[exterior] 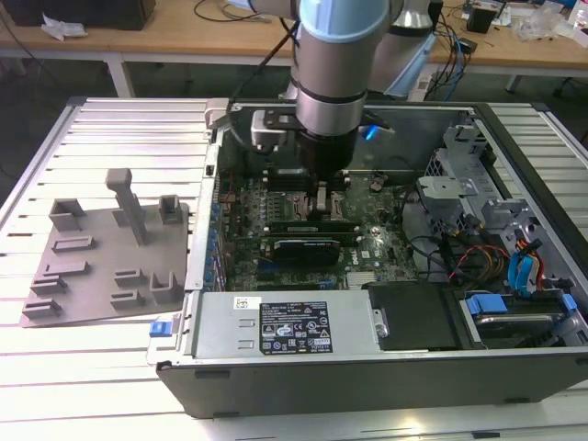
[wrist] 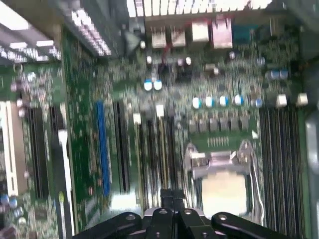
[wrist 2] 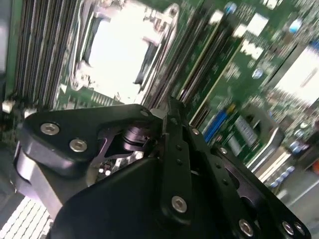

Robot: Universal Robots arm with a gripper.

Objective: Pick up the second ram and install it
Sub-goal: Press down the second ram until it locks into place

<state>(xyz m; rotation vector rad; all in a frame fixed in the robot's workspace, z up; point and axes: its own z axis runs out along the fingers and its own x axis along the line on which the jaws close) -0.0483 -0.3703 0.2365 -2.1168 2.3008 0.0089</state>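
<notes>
The black linkage gripper is hanging low over the green motherboard beside the silver processor socket, fingers drawn together; whether they are pinching the thin green ram stick I cannot tell. A tilted stick could be jamming in the black slots. The open grey computer case is sitting on a white slatted bench, with a cluttered wooden desk behind

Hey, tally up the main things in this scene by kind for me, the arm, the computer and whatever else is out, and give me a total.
Robot arm: 1
Open computer case: 1
Grey parts tray: 1
Black expansion card: 1
Power supply: 1
Processor socket: 1
Total: 6
</notes>
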